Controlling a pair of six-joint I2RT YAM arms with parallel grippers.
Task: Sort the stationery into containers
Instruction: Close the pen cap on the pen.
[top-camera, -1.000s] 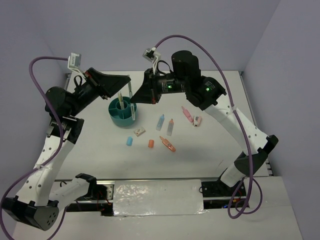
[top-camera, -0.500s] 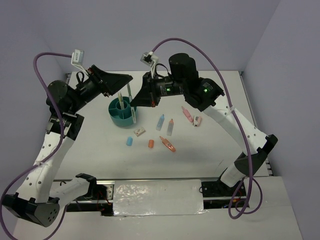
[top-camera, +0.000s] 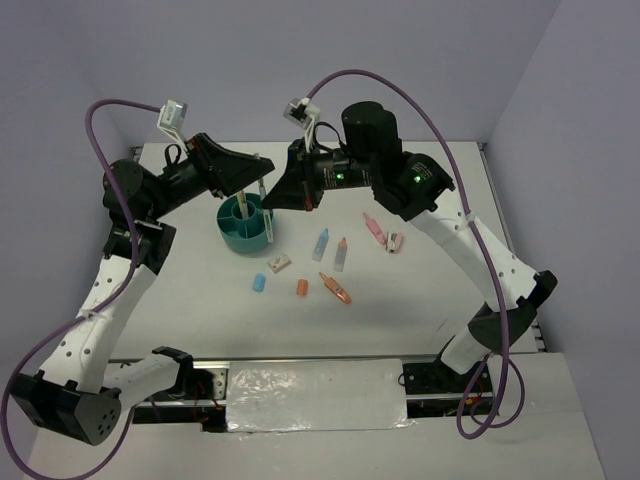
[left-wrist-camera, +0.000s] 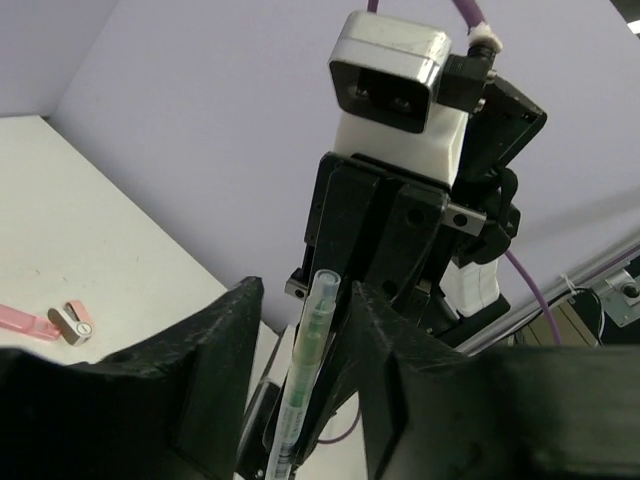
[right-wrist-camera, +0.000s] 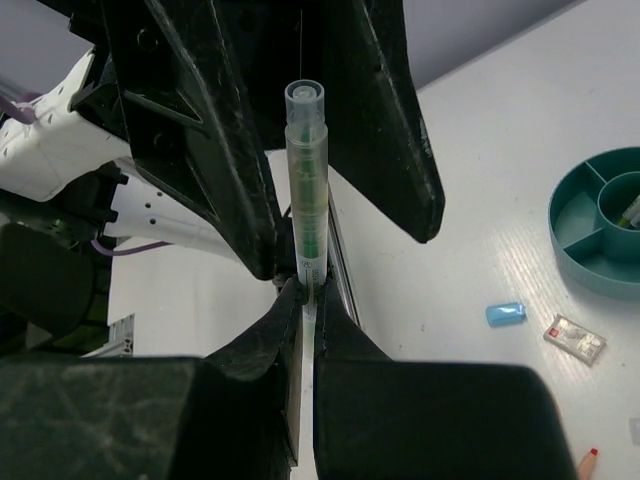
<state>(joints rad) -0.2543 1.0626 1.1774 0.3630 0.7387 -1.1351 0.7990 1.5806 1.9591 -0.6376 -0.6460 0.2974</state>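
We are handing over the green pen (right-wrist-camera: 305, 180), upright in the air near the teal organizer (top-camera: 240, 242): the right gripper (right-wrist-camera: 305, 300) is clenched on it, the left gripper (left-wrist-camera: 307, 292) stands released around it. Next, we think, it must be lowered into a compartment

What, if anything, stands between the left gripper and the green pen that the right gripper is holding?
Nothing visible does. The green pen sits in the gap between the left gripper's open fingers, clear of both, its capped end near their tips. The right gripper is shut on its middle.
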